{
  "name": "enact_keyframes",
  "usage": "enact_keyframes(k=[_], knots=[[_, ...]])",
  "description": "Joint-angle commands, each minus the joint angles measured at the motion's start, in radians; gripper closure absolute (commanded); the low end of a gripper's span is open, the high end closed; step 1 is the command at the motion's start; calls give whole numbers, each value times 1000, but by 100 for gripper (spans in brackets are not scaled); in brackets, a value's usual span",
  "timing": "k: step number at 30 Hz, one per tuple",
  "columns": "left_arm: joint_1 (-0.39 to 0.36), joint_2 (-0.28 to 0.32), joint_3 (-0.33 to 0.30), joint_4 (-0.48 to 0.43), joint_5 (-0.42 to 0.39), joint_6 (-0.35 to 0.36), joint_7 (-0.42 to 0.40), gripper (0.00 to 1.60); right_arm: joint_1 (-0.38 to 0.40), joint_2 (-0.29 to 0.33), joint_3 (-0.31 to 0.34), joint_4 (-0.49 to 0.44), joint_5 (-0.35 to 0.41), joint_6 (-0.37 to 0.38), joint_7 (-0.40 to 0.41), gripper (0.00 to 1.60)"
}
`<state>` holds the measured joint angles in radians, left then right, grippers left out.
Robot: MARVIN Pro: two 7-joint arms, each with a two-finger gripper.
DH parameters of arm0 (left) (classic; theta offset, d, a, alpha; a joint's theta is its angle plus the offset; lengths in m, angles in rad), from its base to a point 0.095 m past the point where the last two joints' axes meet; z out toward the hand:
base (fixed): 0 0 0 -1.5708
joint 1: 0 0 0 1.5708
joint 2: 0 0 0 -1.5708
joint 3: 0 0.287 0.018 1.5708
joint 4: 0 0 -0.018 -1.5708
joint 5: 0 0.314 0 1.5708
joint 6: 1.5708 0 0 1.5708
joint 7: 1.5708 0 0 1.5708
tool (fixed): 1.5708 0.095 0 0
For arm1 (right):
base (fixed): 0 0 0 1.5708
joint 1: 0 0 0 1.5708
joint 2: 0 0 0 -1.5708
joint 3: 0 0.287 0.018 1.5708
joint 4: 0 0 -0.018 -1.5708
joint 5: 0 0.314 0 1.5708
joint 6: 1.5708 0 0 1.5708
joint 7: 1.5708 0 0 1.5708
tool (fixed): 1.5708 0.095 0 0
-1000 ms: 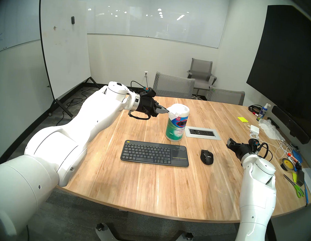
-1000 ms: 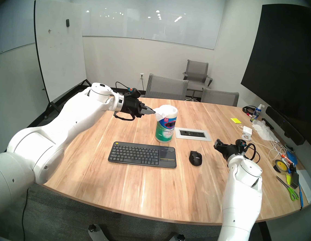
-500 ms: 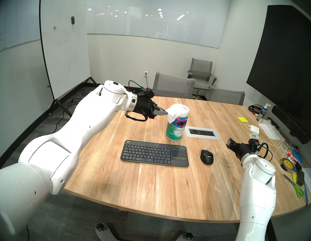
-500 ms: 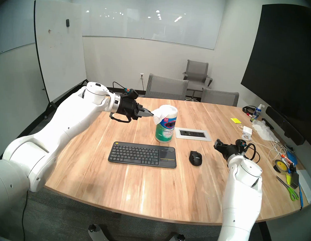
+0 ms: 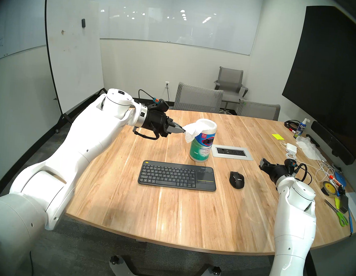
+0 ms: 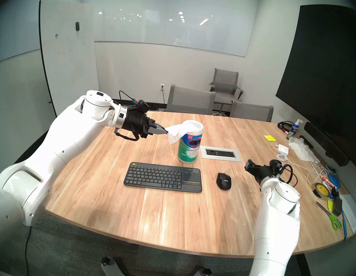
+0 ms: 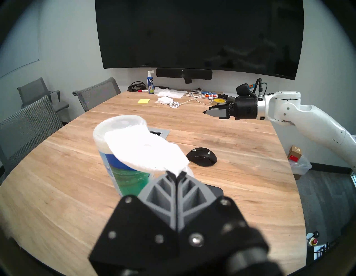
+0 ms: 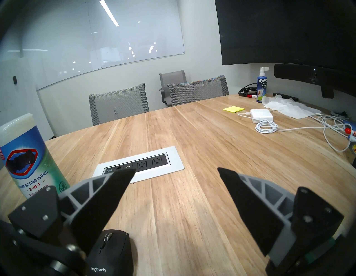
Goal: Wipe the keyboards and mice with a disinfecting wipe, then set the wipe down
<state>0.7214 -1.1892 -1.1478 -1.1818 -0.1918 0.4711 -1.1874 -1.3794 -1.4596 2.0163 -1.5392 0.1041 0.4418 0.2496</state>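
Note:
My left gripper [image 5: 184, 131] [image 7: 176, 174] is shut on a corner of the white disinfecting wipe [image 5: 193, 130] [image 7: 146, 152]. The wipe stretches from the fingertips to the top of the upright canister [image 5: 201, 149] [image 6: 189, 150], and its far end is still in the opening. The dark grey keyboard [image 5: 177, 175] lies flat in front of the canister. To its right sits the black mouse [image 5: 236, 180] [image 8: 109, 250]. My right gripper [image 5: 263, 163] [image 8: 176, 170] hovers open and empty just right of the mouse.
A silver power outlet panel [image 5: 232, 152] is set into the table behind the mouse. The right side holds a charger [image 5: 291, 147], cables, white tissues [image 5: 309, 149], a spray bottle [image 5: 301, 128], sticky notes, tape and scissors [image 5: 336, 212]. Grey chairs [image 5: 198, 99] stand at the far edge.
My left arm has drawn back to the left, pulling the wipe further out of the canister. The right arm has not moved.

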Motion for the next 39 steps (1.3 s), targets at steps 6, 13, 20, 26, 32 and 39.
enact_keyframes(k=[6, 13, 20, 26, 32, 39], knots=[[84, 105, -59, -190, -19, 77, -13, 160, 12, 3, -1, -19, 1, -4, -1, 0], [145, 154, -94, -295, -23, 127, -10, 160, 12, 2, -1, -19, 1, -4, -1, 0], [205, 198, -119, -390, -17, 180, -2, 160, 12, 2, 0, -20, 1, -4, -1, 0], [289, 253, -151, -480, -7, 220, 34, 160, 12, 2, 0, -20, 1, -4, -2, 0], [378, 269, -224, -536, -14, 256, 121, 160, 12, 1, 0, -22, 1, -3, -2, 0], [389, 259, -264, -470, -11, 227, 163, 160, 11, 1, 0, -22, 0, -3, -3, 0]])
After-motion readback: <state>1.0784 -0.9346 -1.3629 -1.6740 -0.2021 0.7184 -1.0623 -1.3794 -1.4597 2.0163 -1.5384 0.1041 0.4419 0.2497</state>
